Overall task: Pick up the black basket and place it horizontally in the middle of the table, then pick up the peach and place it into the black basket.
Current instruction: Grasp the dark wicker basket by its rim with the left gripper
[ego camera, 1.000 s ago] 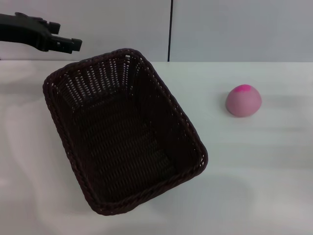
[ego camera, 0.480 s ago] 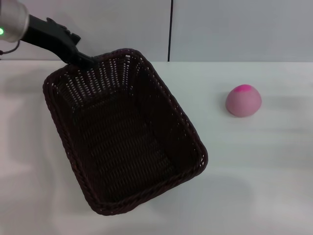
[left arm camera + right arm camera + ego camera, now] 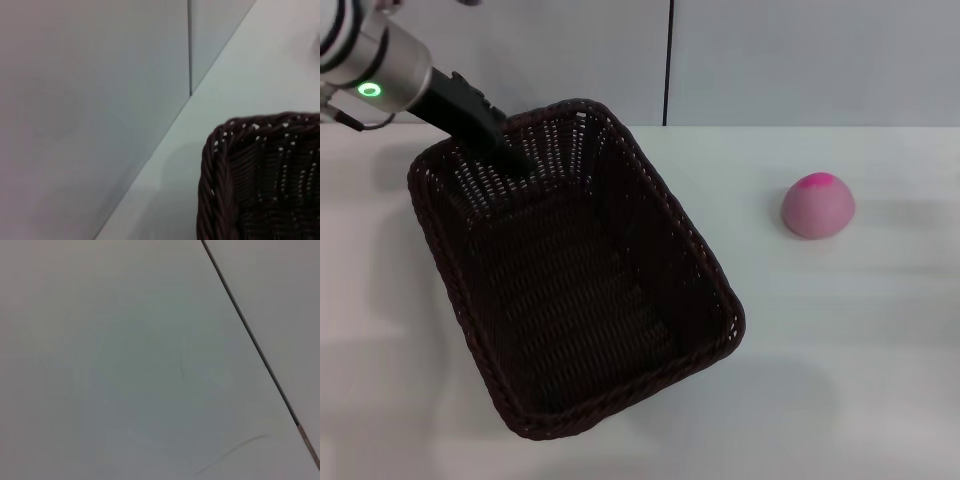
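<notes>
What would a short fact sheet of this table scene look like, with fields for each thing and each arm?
basket: large dark woven wicker basket, sitting skewed on the white table, nothing inside
fruit: small round pink peach, on the table, apart from the basket, toward the robot's right
left gripper: at the basket's far rim, reaching just inside
right gripper: not in view
</notes>
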### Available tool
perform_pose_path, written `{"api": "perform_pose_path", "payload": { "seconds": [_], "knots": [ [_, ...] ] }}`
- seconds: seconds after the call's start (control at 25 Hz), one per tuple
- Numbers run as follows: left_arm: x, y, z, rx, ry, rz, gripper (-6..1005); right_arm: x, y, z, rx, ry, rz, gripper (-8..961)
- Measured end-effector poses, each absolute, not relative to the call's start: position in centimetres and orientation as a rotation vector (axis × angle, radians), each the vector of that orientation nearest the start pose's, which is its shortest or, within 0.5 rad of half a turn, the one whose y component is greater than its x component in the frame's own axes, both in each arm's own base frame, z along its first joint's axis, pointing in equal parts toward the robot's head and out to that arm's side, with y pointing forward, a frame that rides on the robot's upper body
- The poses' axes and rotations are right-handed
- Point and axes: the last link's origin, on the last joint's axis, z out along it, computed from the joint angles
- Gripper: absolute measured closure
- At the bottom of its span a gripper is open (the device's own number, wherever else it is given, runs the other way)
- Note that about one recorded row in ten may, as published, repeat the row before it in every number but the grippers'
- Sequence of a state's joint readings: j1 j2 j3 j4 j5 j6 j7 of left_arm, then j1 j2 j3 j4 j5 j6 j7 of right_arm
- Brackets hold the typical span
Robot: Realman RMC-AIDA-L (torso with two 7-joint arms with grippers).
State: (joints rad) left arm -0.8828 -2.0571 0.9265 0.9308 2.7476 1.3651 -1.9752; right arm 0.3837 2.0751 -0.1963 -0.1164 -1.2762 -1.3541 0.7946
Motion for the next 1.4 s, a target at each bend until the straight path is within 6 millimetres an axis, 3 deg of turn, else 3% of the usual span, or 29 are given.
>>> {"api": "perform_pose_path", "payload": {
  "seconds": [0.36,0.56,0.68,0.88,1.12,1.4],
  "knots": [
    [-19.7,43.3,1.9,-2.633,-0.502,0.484,230,36.3,30.4,3.9,-1.440,0.824,1.057,219],
    [-19.6,43.4,2.0,-2.622,-0.508,0.478,420,36.4,30.4,3.9,-1.434,0.829,1.053,219],
    [-19.6,43.4,2.0,-2.622,-0.505,0.482,596,36.6,30.3,4.1,-1.416,0.830,1.054,219],
    [-19.9,43.2,1.8,-2.618,-0.485,0.512,699,36.7,30.2,4.2,-1.409,0.831,1.053,219],
    [-19.9,43.0,2.0,-2.611,-0.464,0.513,703,36.7,30.2,4.2,-1.408,0.831,1.054,219],
    [-19.3,41.9,4.6,-2.597,-0.493,0.278,710,36.9,30.1,4.3,-1.392,0.835,1.054,218]
  ]
}}
